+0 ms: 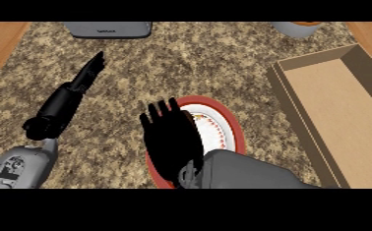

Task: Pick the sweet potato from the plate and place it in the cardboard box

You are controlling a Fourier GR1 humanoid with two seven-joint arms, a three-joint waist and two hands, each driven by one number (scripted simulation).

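Head view showed the right hand [170,139], fingers straight, spread over the red plate [231,122], hiding the sweet potato; nothing lifted yet, the cardboard box [330,107] empty. Left hand [85,77] was open.

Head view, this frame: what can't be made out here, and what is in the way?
- Sweet potato: not visible; the right robot hand covers most of the red-rimmed plate, so no grasp can be confirmed.
- Cardboard box: its right side is cut off by the view's right edge.
- Grey appliance and a cup-like container: cropped at the top.
- Left robot hand: open, held above the counter.
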